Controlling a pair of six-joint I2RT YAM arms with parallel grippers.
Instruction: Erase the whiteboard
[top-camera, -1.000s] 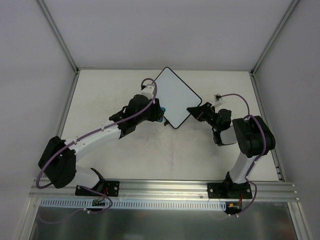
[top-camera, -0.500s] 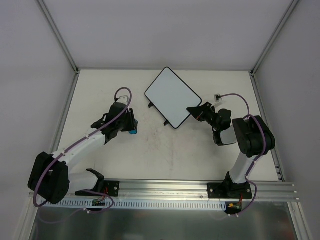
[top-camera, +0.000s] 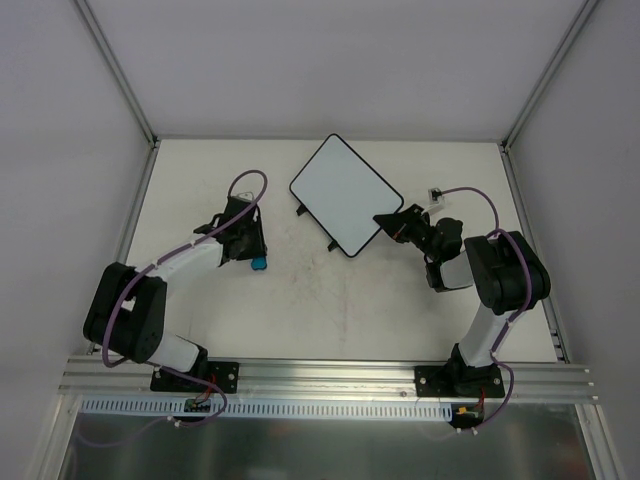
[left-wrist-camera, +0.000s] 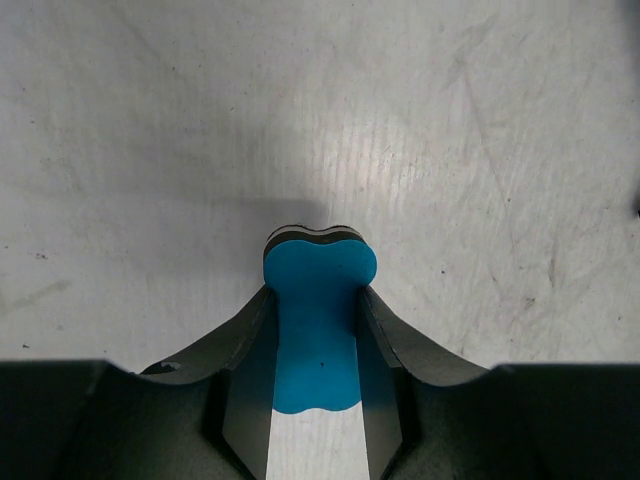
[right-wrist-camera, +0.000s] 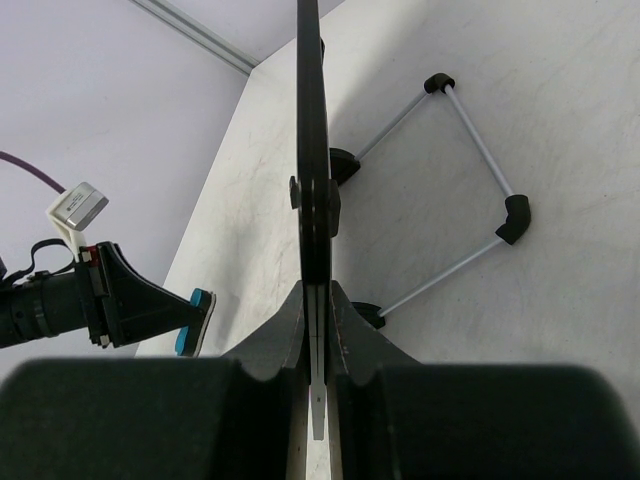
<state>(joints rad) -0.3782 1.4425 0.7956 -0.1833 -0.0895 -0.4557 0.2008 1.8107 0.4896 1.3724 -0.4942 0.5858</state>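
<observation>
at the whiteboard (top-camera: 345, 195) rim, right hand (right-wrist-camera: 316, 292) clamped; left hand (left-wrist-camera: 315, 297) grips eraser (left-wrist-camera: 318, 268)

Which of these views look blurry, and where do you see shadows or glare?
Top external: evenly lit, sharp, no glare on the whiteboard. Left wrist: blue eraser crisp, soft shadow on the table just beyond it, fingers dark. Right wrist: bottom foreground dark and blurred.
</observation>
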